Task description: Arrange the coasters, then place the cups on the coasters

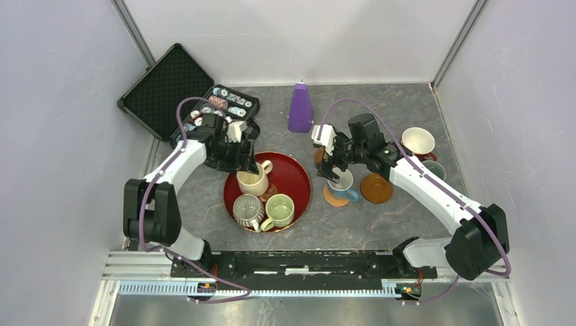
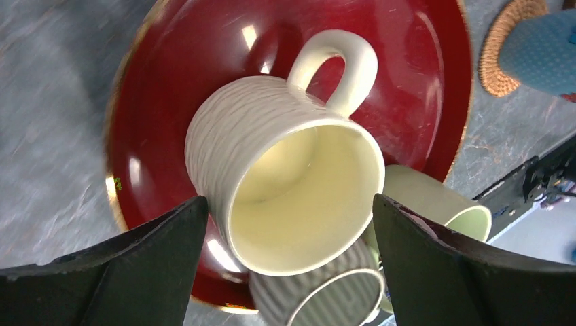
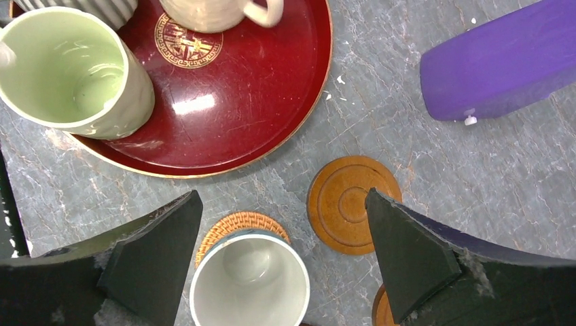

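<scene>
L gripper (image 2: 289, 202) hangs wide open, gripping nothing; its jaws straddle the cream-yellow mug (image 2: 238, 129), one each side of the body, w/ the handle (image 2: 339, 61) pointing away, off the closing line; L arm is plainly the nearer. Mug sits on the red tray (image 2: 170, 61); ribbed wall, glossy pale inside, empty; grey ribbed mug (image 2: 326, 299) & pale green mug (image 2: 435, 204) just beside it. R gripper (image 3: 282, 197) also open, above the blue mug (image 3: 248, 285) on the woven coaster (image 3: 231, 224).
</scene>
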`<control>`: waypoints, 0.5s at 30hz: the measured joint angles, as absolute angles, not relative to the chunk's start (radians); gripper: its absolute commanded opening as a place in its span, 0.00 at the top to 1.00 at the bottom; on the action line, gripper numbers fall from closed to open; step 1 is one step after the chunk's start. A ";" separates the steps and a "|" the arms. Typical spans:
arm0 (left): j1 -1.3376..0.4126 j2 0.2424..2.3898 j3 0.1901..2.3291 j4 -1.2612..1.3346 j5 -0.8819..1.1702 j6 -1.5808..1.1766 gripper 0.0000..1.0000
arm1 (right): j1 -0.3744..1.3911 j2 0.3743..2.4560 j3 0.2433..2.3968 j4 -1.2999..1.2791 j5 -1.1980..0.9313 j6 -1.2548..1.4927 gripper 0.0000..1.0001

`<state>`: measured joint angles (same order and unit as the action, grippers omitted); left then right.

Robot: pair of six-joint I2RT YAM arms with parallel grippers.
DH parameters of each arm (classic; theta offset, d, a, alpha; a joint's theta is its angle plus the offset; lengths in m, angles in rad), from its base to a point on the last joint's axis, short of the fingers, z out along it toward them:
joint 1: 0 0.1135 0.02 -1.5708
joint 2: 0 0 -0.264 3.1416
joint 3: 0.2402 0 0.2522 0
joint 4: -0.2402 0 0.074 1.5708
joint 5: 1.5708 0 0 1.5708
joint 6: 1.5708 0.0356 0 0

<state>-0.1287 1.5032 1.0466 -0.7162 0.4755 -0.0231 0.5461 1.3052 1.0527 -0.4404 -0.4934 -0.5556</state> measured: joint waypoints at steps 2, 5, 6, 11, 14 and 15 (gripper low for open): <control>-0.191 1.541 1.083 -0.697 0.477 -0.023 0.05 | 0.541 1.320 1.056 -0.438 -0.504 -0.570 0.02; -0.290 1.595 1.147 -0.680 0.482 -0.020 0.02 | 0.538 1.360 1.077 -0.443 -0.525 -0.605 0.02; -0.314 1.610 1.169 -0.681 0.485 -0.017 0.01 | 0.537 1.380 1.091 -0.448 -0.533 -0.619 0.02; -0.302 1.623 1.277 -0.707 0.479 0.018 0.00 | 0.537 1.553 1.264 -0.529 -0.588 -0.722 0.07; -0.223 1.603 1.316 -0.713 0.484 0.027 0.00 | 0.548 1.665 1.388 -0.594 -0.607 -0.784 0.08; -0.190 1.589 1.324 -0.717 0.484 0.028 0.00 | 0.554 1.698 1.425 -0.619 -0.607 -0.807 0.09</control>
<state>-0.1902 1.5890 1.3235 -0.7174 0.4843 0.0280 0.5537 1.6981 1.4254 -0.6189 -0.6071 -0.8066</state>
